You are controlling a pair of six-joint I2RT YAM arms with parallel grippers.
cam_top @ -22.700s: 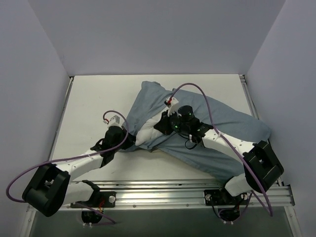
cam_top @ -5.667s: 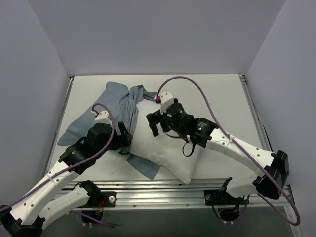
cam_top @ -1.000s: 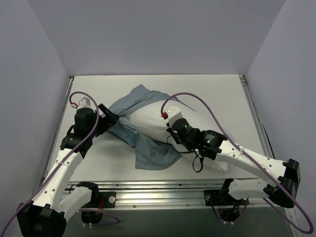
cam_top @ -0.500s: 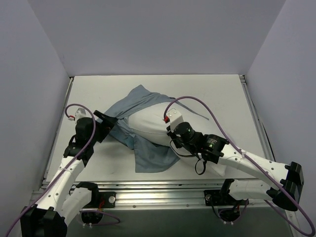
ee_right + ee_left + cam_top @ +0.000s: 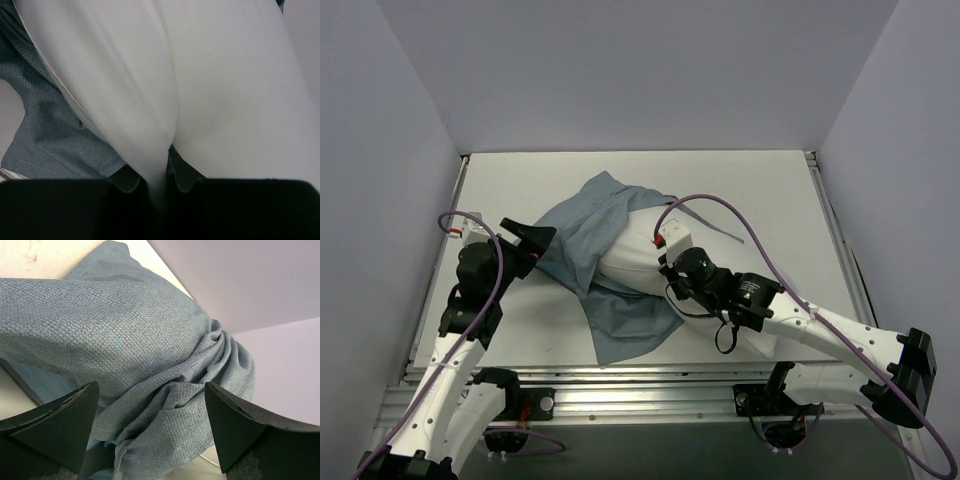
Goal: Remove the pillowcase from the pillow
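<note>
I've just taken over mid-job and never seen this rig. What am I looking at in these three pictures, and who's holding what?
You see two white robot arms bolted at the near edge of a white table, each ending in a two-finger gripper. The wide picture looks down from above and behind them. The other two come from a camera on each wrist, so the dark shapes at the bottom are that arm's own fingers. On the table lies a plump plain white pillow, with a soft slate-blue fabric pillowcase bunched over its left end and spreading out in front. The right gripper is shut, pinching a fold of the pillow. The left gripper is open, facing the pillowcase, holding nothing.
</note>
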